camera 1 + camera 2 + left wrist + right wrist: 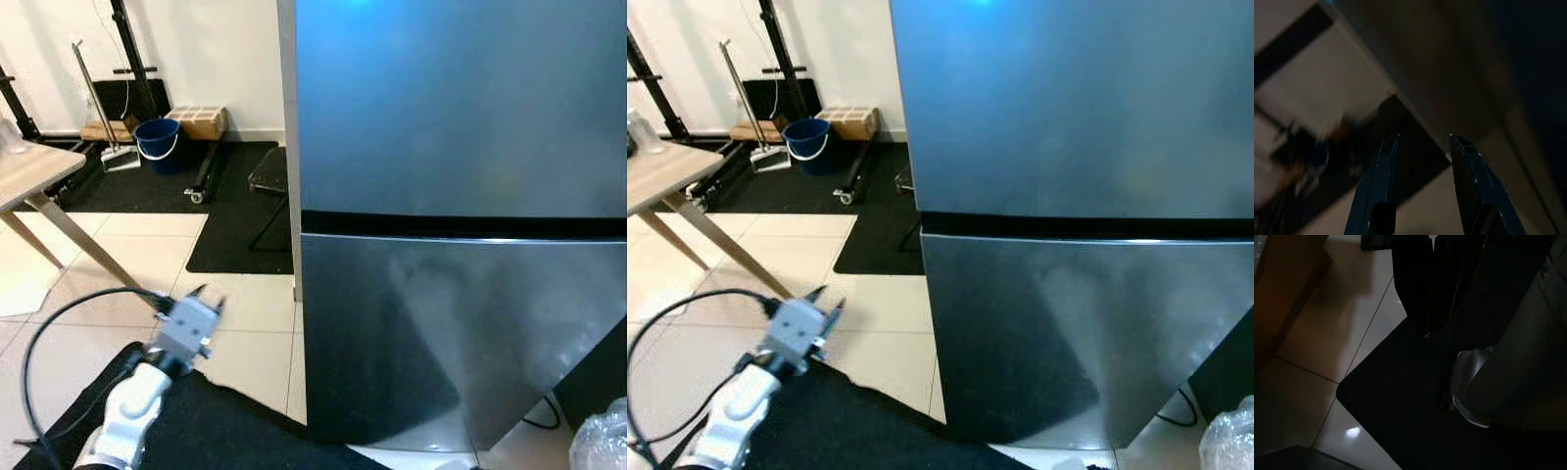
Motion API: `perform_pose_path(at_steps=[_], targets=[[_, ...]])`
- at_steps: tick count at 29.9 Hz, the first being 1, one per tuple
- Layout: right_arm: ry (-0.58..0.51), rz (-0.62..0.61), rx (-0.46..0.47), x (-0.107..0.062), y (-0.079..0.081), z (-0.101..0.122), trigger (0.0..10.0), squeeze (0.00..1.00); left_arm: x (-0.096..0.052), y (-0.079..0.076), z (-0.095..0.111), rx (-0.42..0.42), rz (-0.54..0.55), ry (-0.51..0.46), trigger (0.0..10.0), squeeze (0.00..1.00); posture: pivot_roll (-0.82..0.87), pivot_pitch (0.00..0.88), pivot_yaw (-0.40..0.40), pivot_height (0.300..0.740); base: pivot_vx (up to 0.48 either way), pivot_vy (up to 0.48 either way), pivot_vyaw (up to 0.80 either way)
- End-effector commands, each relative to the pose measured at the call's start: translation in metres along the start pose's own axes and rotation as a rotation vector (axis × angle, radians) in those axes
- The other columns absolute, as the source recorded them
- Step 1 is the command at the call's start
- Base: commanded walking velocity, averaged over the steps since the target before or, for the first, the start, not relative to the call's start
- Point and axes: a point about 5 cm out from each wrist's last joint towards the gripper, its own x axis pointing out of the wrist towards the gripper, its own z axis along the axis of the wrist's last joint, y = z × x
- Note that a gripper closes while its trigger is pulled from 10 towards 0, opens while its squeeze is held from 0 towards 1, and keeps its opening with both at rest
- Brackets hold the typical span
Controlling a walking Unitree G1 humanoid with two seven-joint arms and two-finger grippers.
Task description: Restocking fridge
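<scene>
Tiled kitchen floor (245, 304) with black mats, light wooden table (34, 166) far off to the left gripper's left, blue plastic bucket (157, 142) by the back wall beyond it. Left gripper (201, 297) is raised low over the tiles, two black fingers (1378, 191) spread apart, nothing between them. Tall grey steel fridge (460, 215) stands just to that gripper's right and ahead, both doors closed, dark seam (460, 224) between upper and lower door running horizontally above gripper height. Right gripper (1425, 289) hangs low over a black mat (1400, 416); fingers look pressed together. Left arm is the nearer one: my read is it goes up and right to a door edge. Clear crinkled plastic wrap (602, 436) shows at far right.
</scene>
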Motion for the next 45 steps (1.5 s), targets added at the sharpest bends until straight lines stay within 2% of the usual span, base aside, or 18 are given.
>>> perform_pose_path(at_steps=[1, 2, 3, 4, 5, 6, 7, 8, 9, 10, 11, 15, 17, 19, 22, 32, 37, 45], targets=[[-0.007, 0.014, -0.005, 0.001, 0.003, 0.001, 10.0, 0.0, 0.01, -0.012, 0.019, 0.139, -0.107, -0.091, 10.0, 0.0, 0.02, 0.0, 0.043, 0.74, 0.0, 0.0, 0.0], [-0.007, 0.014, -0.005, 0.001, 0.003, 0.001, 10.0, 0.0, 0.01, -0.012, 0.019, 0.139, -0.107, -0.091, 10.0, 0.0, 0.02, 0.0, 0.043, 0.74, 0.0, 0.0, 0.0], [-0.005, 0.013, -0.007, 0.0, 0.003, 0.0, 10.0, 0.0, 0.019, -0.021, 0.03, 0.214, -0.169, -0.143, 10.0, 0.0, 0.02, 0.0, 0.044, 0.74, 0.0, 0.0, 0.0], [-0.005, 0.013, -0.007, 0.0, 0.003, 0.0, 10.0, 0.0, 0.019, -0.021, 0.03, 0.214, -0.169, -0.143, 10.0, 0.0, 0.02, 0.0, 0.044, 0.74, 0.0, 0.0, 0.0], [0.0, 0.009, -0.007, 0.0, 0.001, -0.002, 10.0, 0.0, 0.026, -0.027, 0.036, 0.328, -0.215, -0.162, 10.0, 0.0, 0.01, 0.0, 0.047, 0.74, 0.0, 0.0, 0.0], [0.003, 0.006, -0.006, -0.001, 0.0, -0.003, 10.0, 0.0, 0.03, -0.03, 0.04, 0.407, -0.241, -0.172, 10.0, 0.0, 0.01, 0.0, 0.047, 0.74, 0.0, 0.0, 0.0], [0.005, 0.004, -0.006, -0.001, -0.001, -0.003, 10.0, 0.0, 0.034, -0.028, 0.041, 0.486, -0.225, -0.165, 10.0, 0.0, 0.01, 0.0, 0.047, 0.74, 0.0, 0.0, 0.0], [0.005, 0.004, -0.006, -0.001, -0.001, -0.003, 10.0, 0.0, 0.034, -0.028, 0.041, 0.486, -0.225, -0.165, 10.0, 0.0, 0.01, 0.0, 0.047, 0.74, 0.0, 0.0, 0.0], [0.004, 0.005, -0.009, -0.001, 0.0, -0.003, 10.0, 0.0, 0.037, -0.029, 0.041, 0.538, -0.234, -0.169, 10.0, 0.0, 0.01, 0.0, 0.037, 0.74, 0.0, 0.0, 0.0], [0.004, 0.005, -0.009, -0.001, 0.0, -0.003, 10.0, 0.0, 0.037, -0.029, 0.041, 0.538, -0.234, -0.169, 10.0, 0.0, 0.01, 0.0, 0.037, 0.74, 0.0, 0.0, 0.0], [-0.005, 0.015, -0.019, 0.0, 0.002, 0.0, 10.0, 0.0, 0.037, -0.045, 0.03, 0.497, -0.314, -0.135, 10.0, 0.0, 0.0, 0.0, 0.04, 0.74, 0.0, 0.0, 0.0], [-0.011, 0.011, -0.017, 0.0, 0.001, 0.001, 10.0, 0.0, 0.035, -0.054, 0.02, 0.529, -0.337, -0.093, 10.0, 0.0, -0.02, 0.0, 0.043, 0.74, 0.0, 0.0, 0.0], [-0.011, 0.008, -0.016, 0.0, 0.0, 0.001, 10.0, 0.0, 0.038, -0.054, 0.018, 0.563, -0.328, -0.071, 10.0, 0.0, -0.01, 0.0, 0.038, 0.74, 0.0, 0.0, 0.0], [-0.004, 0.006, -0.024, -0.001, -0.002, -0.002, 10.0, 0.0, 0.043, -0.056, 0.014, 0.571, -0.355, -0.014, 10.0, 0.0, -0.01, 0.0, 0.034, 0.74, 0.0, 0.0, 0.0], [0.007, 0.003, -0.03, -0.002, -0.004, -0.005, 10.0, 0.0, 0.044, -0.057, 0.012, 0.567, -0.371, 0.013, 10.0, 0.0, -0.01, 0.0, 0.03, 0.74, 0.0, 0.0, 0.0], [0.0, 0.005, -0.024, -0.001, -0.002, -0.003, 10.0, 0.0, 0.046, -0.062, 0.006, 0.564, -0.386, 0.048, 10.0, 0.0, -0.01, 0.0, 0.026, 0.74, 0.0, 0.0, 0.0], [-0.003, 0.009, -0.026, -0.001, -0.002, -0.002, 10.0, 0.0, 0.047, -0.064, 0.003, 0.534, -0.413, 0.094, 10.0, 0.0, -0.01, 0.0, 0.022, 0.74, 0.0, 0.0, 0.0], [0.005, 0.004, -0.027, -0.002, -0.005, -0.006, 10.0, 0.0, 0.048, -0.065, 0.002, 0.529, -0.413, 0.094, 10.0, 0.0, -0.01, 0.0, 0.022, 0.74, 0.0, 0.0, 0.0]])
